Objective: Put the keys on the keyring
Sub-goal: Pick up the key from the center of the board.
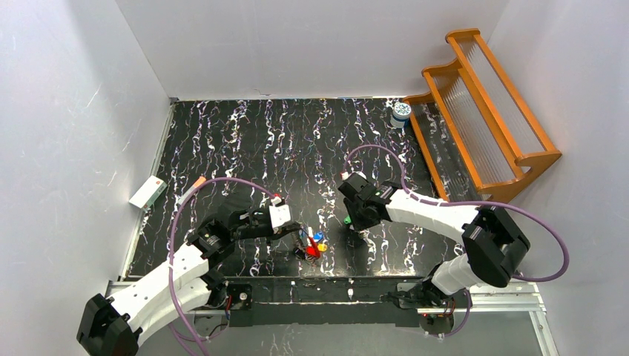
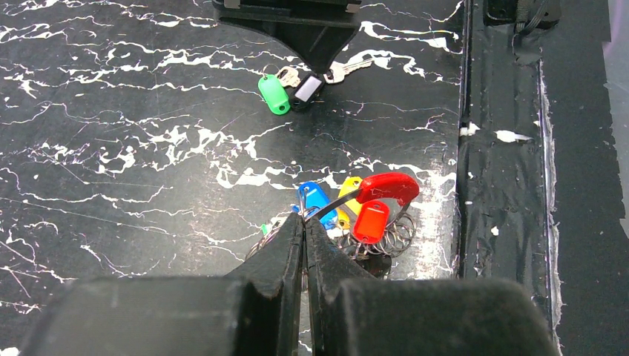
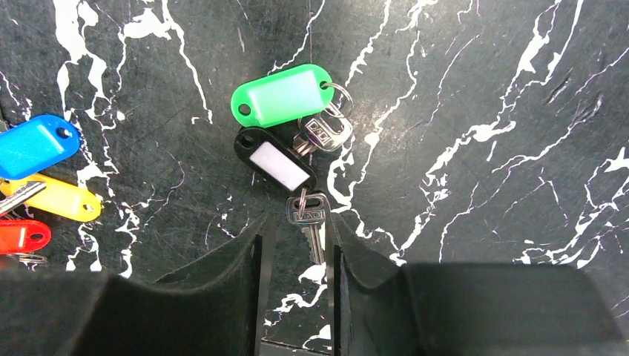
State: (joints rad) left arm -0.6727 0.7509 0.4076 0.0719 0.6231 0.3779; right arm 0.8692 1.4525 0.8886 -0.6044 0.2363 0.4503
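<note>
Keys (image 3: pixel 306 213) lie in two groups on the black marbled table (image 1: pixel 245 141), both near the lower middle of the top view. The loose group holds two silver keys, one on a green tag (image 3: pixel 282 95) and one on a black tag (image 3: pixel 273 159) with a white insert; the two tags touch. The other group is the keyring (image 2: pixel 400 236) bunch, just left of the loose keys in the top view. It carries a blue tag (image 2: pixel 315 200), a yellow tag (image 2: pixel 348 193), a red tag (image 2: pixel 371 221) and one larger red piece (image 2: pixel 389 187) over several overlapping silver loops. One round jar (image 1: pixel 401 113) stands at the upper right beside one wooden rack (image 1: pixel 482 111); the jar's contents cannot be seen. The left arm stretches low from the lower left base towards the centre. The left gripper (image 2: pixel 304 222) has its fingers pressed together, tips at the near edge of the bunch; whether a loop is pinched between them cannot be told. The right arm folds at its elbow on the right, with the forearm running left. The right gripper (image 3: pixel 297 222) points down at the table with its fingers apart on either side of the black-tagged key's blade.
</note>
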